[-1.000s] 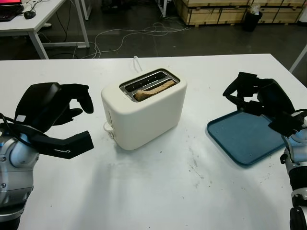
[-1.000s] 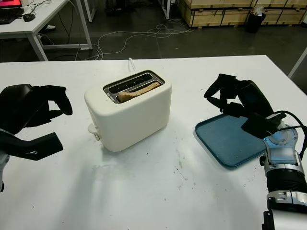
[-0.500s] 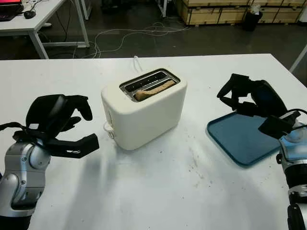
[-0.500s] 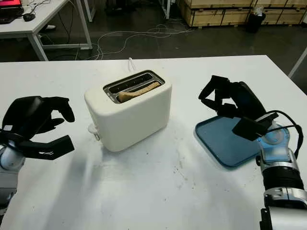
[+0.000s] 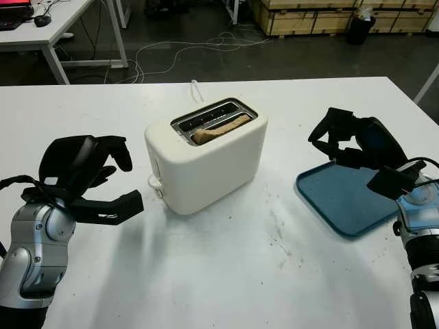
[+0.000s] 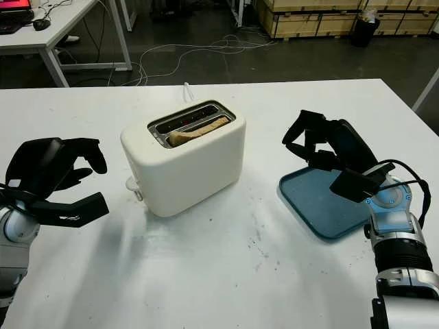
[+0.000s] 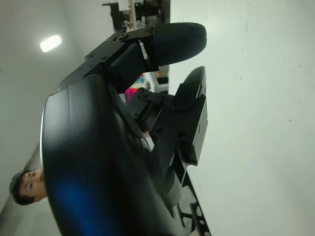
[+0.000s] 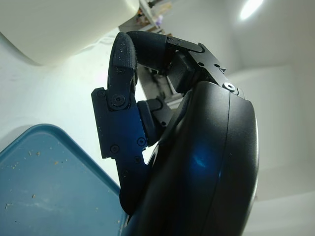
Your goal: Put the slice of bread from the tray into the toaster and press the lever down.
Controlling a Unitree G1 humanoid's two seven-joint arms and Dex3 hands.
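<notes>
Bread (image 5: 218,128) already in toaster (image 5: 206,157); lever (image 5: 155,185) faces left hand (image 5: 86,171), which is nearer, curled, empty. Right hand (image 5: 353,140) curled, empty, over tray (image 5: 343,199).

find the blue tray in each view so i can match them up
Left eye view: blue tray at the right, under the right hand.
Right eye view: tray at the right, beside the toaster.
Left wrist view: not in it.
Right wrist view: tray, crumbs on it.
Shared landmark: the white toaster.
</notes>
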